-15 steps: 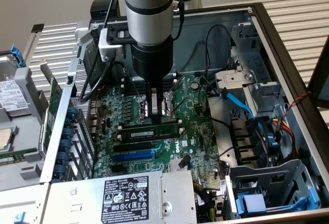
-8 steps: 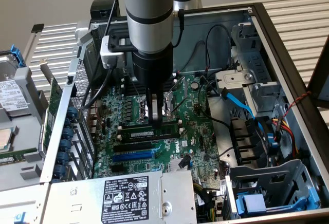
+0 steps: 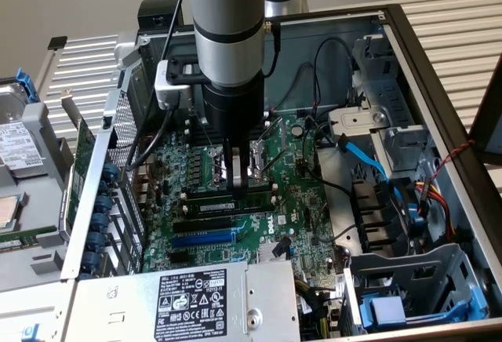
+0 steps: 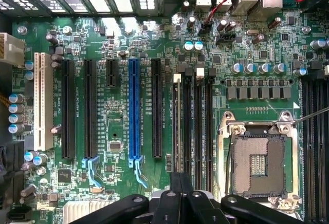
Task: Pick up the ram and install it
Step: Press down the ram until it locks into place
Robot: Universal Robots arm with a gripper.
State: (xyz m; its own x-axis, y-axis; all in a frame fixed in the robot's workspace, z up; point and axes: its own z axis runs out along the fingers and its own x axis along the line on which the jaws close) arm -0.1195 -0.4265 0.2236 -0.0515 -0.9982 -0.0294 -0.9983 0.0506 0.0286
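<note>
One open computer case (image 3: 439,91) held the motherboard (image 3: 290,201). The claw (image 3: 239,181), pressed together, stood upon the ram (image 3: 227,203), which lay along its memory slot, seemingly seated or nearly so; little appeared left beyond final pressing.

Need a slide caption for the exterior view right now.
Gripper, jaws shut, presses down on the ram at its motherboard slot.
</note>
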